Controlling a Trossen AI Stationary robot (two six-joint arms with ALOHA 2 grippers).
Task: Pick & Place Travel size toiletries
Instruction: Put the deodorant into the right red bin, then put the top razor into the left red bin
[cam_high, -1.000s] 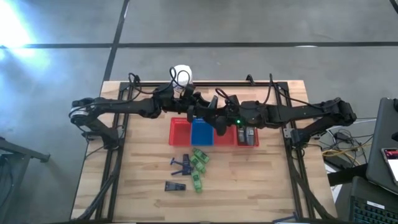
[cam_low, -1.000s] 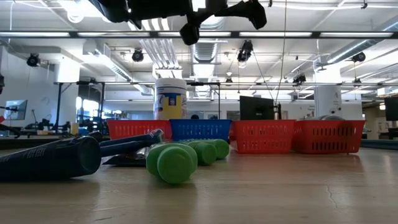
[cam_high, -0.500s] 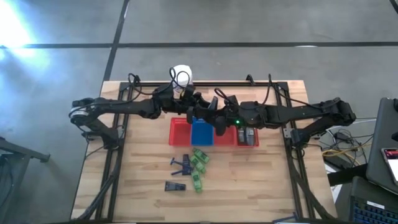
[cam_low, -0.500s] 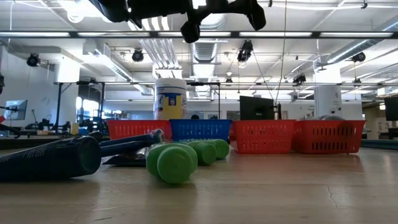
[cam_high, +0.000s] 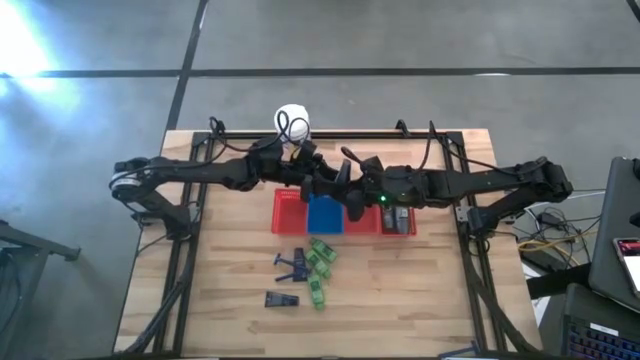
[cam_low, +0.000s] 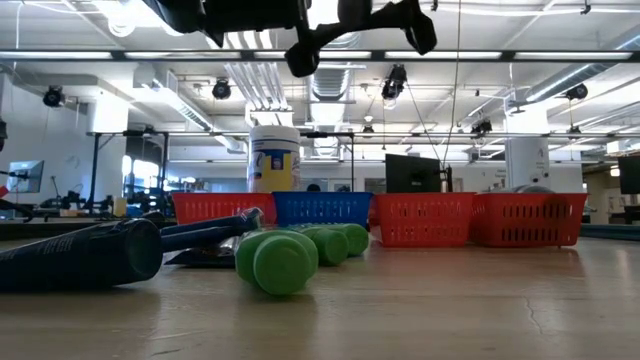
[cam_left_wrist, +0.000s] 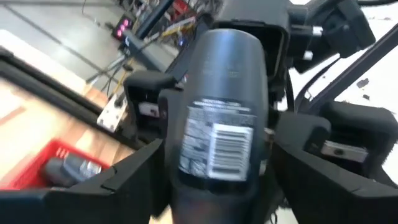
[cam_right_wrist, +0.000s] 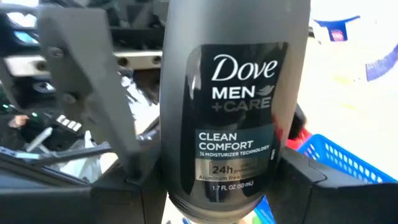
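Observation:
A grey bottle (cam_right_wrist: 233, 106) with a dark printed label hangs in the air between my two grippers, above the trays at the table's far middle. My right gripper (cam_right_wrist: 217, 199) is shut on it. My left gripper (cam_left_wrist: 217, 186) is open; its fingers stand on either side of the bottle's lower end, and one finger (cam_right_wrist: 81, 74) shows apart from the bottle. Green packs (cam_high: 320, 262) and dark flat pieces (cam_high: 288, 264) lie on the bare wood nearer the front. More grey bottles (cam_high: 400, 216) lie in the rightmost red tray. My right gripper pinches the bottle between its two fingers (cam_right_wrist: 308, 186), at the sides of the end below the label's small print (cam_right_wrist: 230, 196). The fingers come level from the table's right and lie across the bottle. The bottle is lifted clear, above the trays.
A red tray (cam_high: 286, 212), a blue tray (cam_high: 325, 216) and further red trays (cam_high: 410, 228) stand in a row under the grippers. A large white jar (cam_high: 292, 120) stands at the far edge behind them. Bare wood lies toward the near edge and both sides.
My right gripper has stayed nearly in place, close to my left gripper, above the trays. The things on the table have kept still.

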